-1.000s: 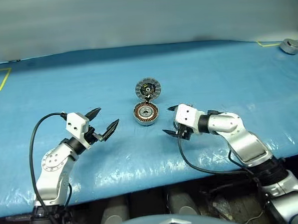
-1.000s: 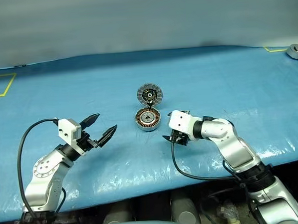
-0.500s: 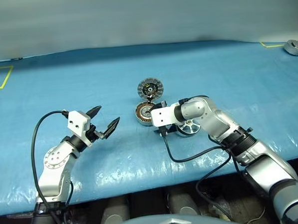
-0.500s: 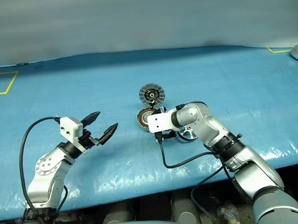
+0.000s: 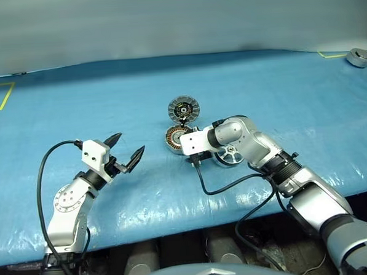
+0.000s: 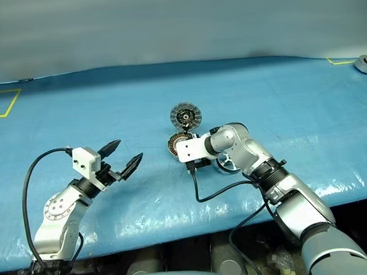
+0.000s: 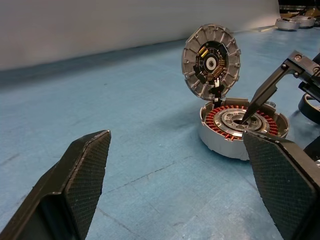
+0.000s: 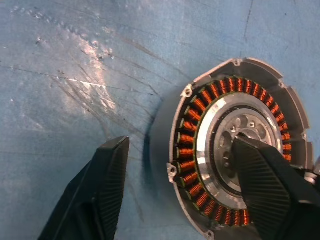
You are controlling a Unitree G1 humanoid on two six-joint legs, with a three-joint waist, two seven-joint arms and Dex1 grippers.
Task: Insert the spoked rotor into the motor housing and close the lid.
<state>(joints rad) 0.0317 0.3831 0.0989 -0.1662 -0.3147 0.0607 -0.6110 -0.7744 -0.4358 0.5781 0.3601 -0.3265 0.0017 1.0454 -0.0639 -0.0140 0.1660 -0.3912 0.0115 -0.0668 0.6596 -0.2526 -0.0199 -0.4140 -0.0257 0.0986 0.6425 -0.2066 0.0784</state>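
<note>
- The right gripper [image 8: 175, 195] has its jaws parted and astride the near wall of the squat silver motor housing with copper windings [image 7: 242, 127], one finger [image 8: 270, 190] on its silver hub, one outside; not clenched.
- The left gripper [image 5: 125, 150] hangs with jaws released wide, grasping nothing, well apart from the housing.
- The round ribbed lid with dark inner face [image 5: 182, 108] stands upright at the housing's far edge.
- The thin silver spoked rotor [image 5: 229, 155] lies on the blue tabletop [image 5: 280, 95] just beside the housing, under the right arm.
</note>
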